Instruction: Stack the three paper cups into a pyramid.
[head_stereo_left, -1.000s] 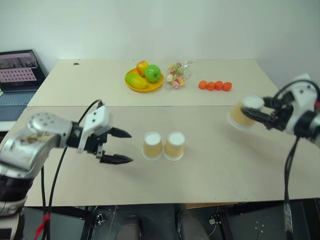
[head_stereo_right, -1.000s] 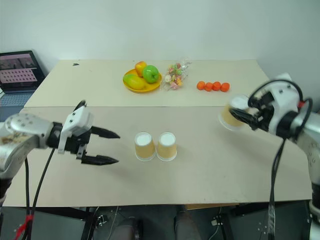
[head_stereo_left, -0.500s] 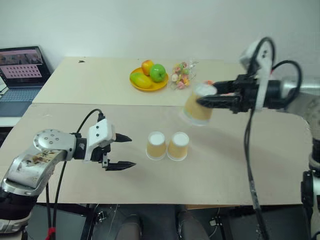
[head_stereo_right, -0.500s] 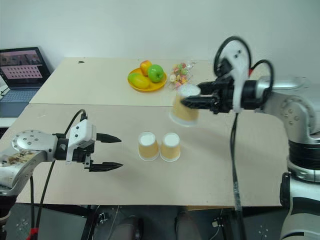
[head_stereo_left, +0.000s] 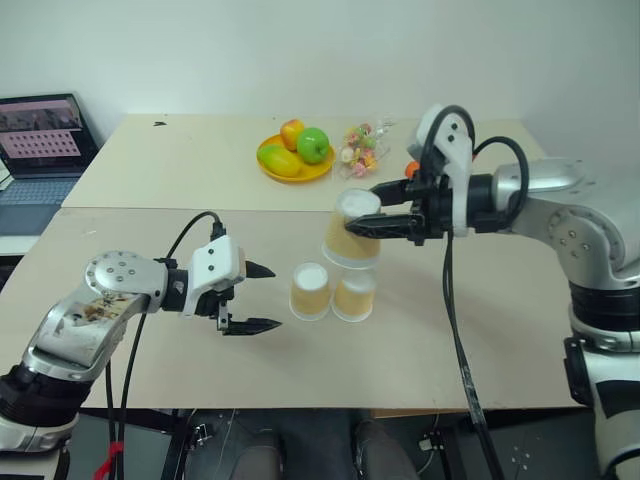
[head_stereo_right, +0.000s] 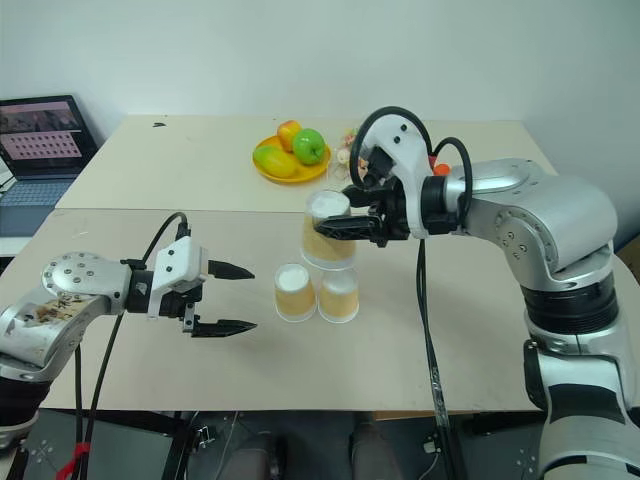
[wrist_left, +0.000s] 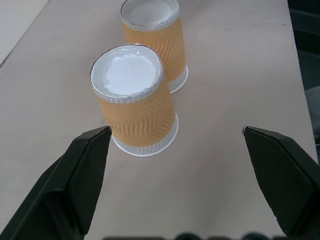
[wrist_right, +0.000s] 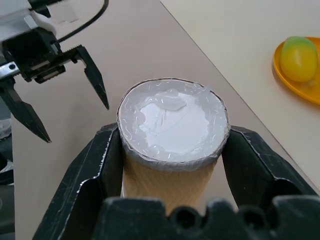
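Right gripper (head_stereo_right: 345, 226) clamped on 1 upturned paper cup (head_stereo_right: 327, 230), carried base-up in the air above the other 2 cups. Left gripper (head_stereo_left: 262, 297) spread wide and empty, just beside the left-hand base cup (head_stereo_left: 309, 291), not touching it. Both base cups, that one and the right-hand base cup (head_stereo_left: 354, 296), base-up and side by side on the table (head_stereo_left: 480, 330), about midway between its left and right edges and toward the front edge.

Step in hand, by judgement: crowning the pyramid. Best done by centring the held cup over the seam between the 2 white bases, keeping it level, lowering slowly until the rim bears on both, then opening gently and backing off without nudging. Risk: a tilted landing tipping 1 base cup.

No brands, labels or legible writing on the cups.
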